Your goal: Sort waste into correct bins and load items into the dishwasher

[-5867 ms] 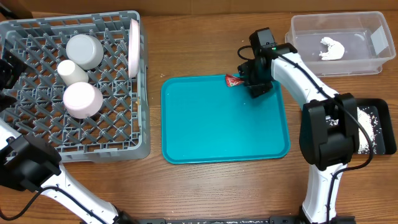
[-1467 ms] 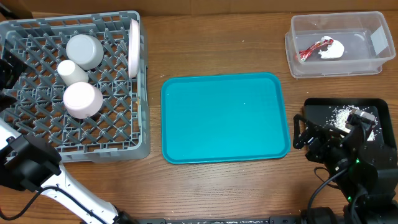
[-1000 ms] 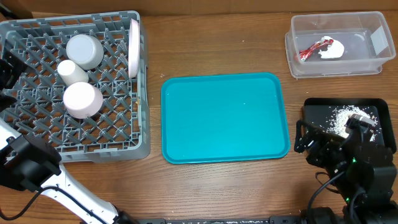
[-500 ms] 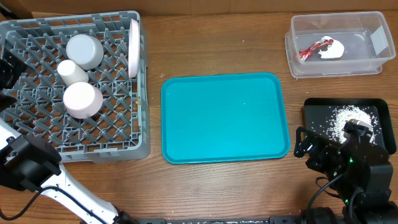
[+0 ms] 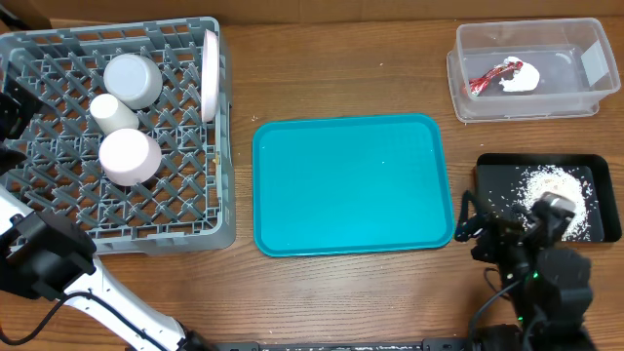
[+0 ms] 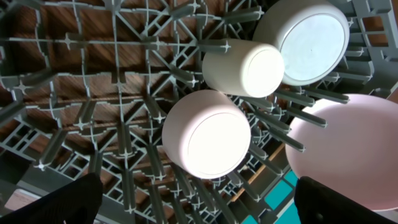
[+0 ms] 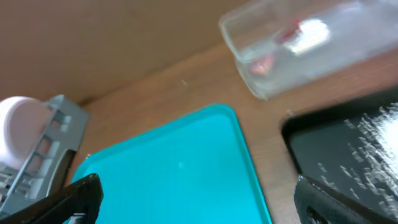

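The left hand [image 6: 196,186] is found spread wide and empty, held above the dish rack [image 5: 117,239] at the left of the worktop.

All four items are lodged in the rack.
- **Round white bowl [image 5: 134,80]:** inverted at the rear. It is judged light, rigid and slippery. A pinch across the rim is advised.
- **Small white cup [image 5: 114,112]:** standing upside down, just beside the round white bowl. It is judged stiff, smooth and breakable, and is best taken across the wall near the mouth.
- **Pinkish-white bowl [image 5: 130,156]:** inverted in front of the cup. The same care applies, and the domed base offers no purchase.
- **Large white plate [image 5: 210,73]:** stood on edge against the right wall. It is judged the heaviest and most fragile item, and should be held only by the upper rim.

The teal tray [image 5: 351,185] at centre carries nothing.

The right hand [image 7: 198,186] is likewise spread and empty, raised just to the right of the teal tray.

The clear tub [image 5: 526,105] at the rear right holds the red foil wrapper [image 5: 492,73] touching the white napkin wad [image 5: 522,78]. Both are judged weightless and crushable, and can be pinched at any fold.

The black tray [image 5: 487,171] in front of the tub holds the loose grains [image 5: 556,190]. These are judged too fine to pinch and would be moved only by tipping the tray.

Sorting and loading appear complete.
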Controlling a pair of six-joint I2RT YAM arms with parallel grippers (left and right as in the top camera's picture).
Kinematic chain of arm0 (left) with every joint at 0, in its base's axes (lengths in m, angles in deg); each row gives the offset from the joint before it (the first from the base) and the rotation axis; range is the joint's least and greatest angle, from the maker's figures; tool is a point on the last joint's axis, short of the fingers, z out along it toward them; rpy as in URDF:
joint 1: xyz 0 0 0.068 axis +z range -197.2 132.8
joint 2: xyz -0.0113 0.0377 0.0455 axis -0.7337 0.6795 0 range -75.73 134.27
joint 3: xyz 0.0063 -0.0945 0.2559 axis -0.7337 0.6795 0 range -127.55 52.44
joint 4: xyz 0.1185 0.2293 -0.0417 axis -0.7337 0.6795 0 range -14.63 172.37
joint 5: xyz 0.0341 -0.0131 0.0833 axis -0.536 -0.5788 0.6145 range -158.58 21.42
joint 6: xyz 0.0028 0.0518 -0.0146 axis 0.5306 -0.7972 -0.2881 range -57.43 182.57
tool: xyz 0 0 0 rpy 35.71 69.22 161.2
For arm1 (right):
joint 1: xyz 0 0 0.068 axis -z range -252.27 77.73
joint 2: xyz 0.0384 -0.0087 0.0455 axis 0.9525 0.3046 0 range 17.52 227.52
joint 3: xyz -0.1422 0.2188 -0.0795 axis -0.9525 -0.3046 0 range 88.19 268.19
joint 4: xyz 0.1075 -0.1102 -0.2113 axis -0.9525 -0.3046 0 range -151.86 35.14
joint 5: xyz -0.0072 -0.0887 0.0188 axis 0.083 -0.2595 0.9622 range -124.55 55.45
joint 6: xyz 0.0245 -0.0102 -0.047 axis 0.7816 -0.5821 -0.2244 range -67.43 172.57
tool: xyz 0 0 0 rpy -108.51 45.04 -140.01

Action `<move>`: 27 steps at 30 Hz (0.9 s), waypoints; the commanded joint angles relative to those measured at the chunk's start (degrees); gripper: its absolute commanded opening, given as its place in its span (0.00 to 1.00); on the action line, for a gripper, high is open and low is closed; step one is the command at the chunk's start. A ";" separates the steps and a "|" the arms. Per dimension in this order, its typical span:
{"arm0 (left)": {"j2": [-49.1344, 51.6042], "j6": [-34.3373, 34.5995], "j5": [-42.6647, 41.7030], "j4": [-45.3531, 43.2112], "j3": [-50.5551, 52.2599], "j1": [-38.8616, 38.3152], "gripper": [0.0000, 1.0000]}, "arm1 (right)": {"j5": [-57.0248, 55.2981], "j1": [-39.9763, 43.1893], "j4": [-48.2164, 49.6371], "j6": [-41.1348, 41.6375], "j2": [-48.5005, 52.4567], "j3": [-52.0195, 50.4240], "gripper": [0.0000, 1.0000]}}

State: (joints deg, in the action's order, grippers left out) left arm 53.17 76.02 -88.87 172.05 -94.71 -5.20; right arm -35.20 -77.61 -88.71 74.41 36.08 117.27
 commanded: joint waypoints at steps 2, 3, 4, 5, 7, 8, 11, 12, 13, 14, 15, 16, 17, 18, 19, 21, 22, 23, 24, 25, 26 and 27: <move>-1.07 0.46 0.42 0.11 0.00 -0.42 1.00 | 2.89 -0.26 8.90 -4.33 -3.63 -8.70 1.00; -1.07 0.46 0.42 0.11 0.00 -0.42 1.00 | 2.91 -0.17 12.39 -4.33 -4.07 -10.84 1.00; -1.07 0.46 0.42 0.11 0.00 -0.42 1.00 | 2.93 -0.11 15.06 -4.33 -4.44 -12.39 1.00; -1.07 0.46 0.42 0.11 0.00 -0.42 1.00 | 2.93 -0.04 18.12 -4.33 -4.94 -14.16 1.00; -1.07 0.46 0.42 0.11 0.00 -0.39 1.00 | 3.08 -0.04 22.64 -4.33 -6.21 -17.03 1.00; -1.07 0.46 0.42 0.11 0.00 -0.39 1.00 | 3.28 -0.04 24.33 -4.33 -7.02 -18.32 1.00; -1.07 0.46 0.42 0.11 0.00 -0.39 1.00 | 3.32 -0.04 26.71 -4.33 -9.92 -21.46 1.00; -1.07 0.46 0.42 0.11 0.00 -0.39 1.00 | 3.30 -0.04 26.73 -4.35 -11.17 -22.40 1.00; -1.07 0.46 0.42 0.11 0.00 -0.39 1.00 | 3.30 -0.04 26.75 -4.35 -12.02 -22.97 1.00; -1.07 0.46 0.39 0.11 0.00 -0.42 1.00 | 3.30 -0.04 26.77 -4.35 -12.85 -23.52 1.00; -1.07 0.46 0.42 0.11 0.00 -0.42 1.00 | 3.32 0.02 26.80 -4.35 -13.75 -24.15 1.00; -1.07 0.46 0.42 0.11 0.00 -0.42 1.00 | 3.34 0.35 26.80 -4.33 -14.69 -24.76 1.00; -1.07 0.46 0.42 0.11 0.00 -0.42 1.00 | 3.34 0.61 26.77 -4.33 -15.32 -25.14 1.00; -1.07 0.46 0.42 0.11 0.00 -0.42 1.00 | 3.34 1.25 26.77 -4.33 -16.26 -25.66 1.00; -1.07 0.46 0.42 0.11 0.00 -0.42 1.00 | 3.37 1.79 26.84 -4.33 -16.92 -26.05 1.00; -1.07 0.46 0.42 0.11 0.00 -0.39 1.00 | 3.69 3.15 27.30 -4.35 -18.29 -26.99 1.00; -1.07 0.46 0.42 0.11 0.00 -0.39 1.00 | 4.04 3.89 28.17 -4.52 -18.45 -27.67 1.00; -1.07 0.46 0.42 0.11 0.00 -0.39 1.00 | 4.83 4.46 29.07 -5.16 -18.43 -28.26 1.00; -1.07 0.46 0.42 0.11 0.00 -0.39 1.00 | 6.01 5.20 29.70 -6.51 -18.43 -28.68 1.00; -1.07 0.46 0.42 0.11 0.00 -0.42 1.00 | 8.11 6.14 30.03 -8.74 -18.40 -28.61 1.00; -1.07 0.46 0.42 0.11 0.00 -0.42 1.00 | 9.18 6.73 30.36 -9.99 -18.40 -28.61 1.00; -1.07 0.46 0.42 0.11 0.00 -0.42 1.00 | 9.73 7.30 30.47 -10.69 -18.40 -28.61 1.00</move>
State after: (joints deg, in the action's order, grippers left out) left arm 53.15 76.06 -88.87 172.03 -94.71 -5.22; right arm -29.43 -72.01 -59.38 68.25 18.36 89.25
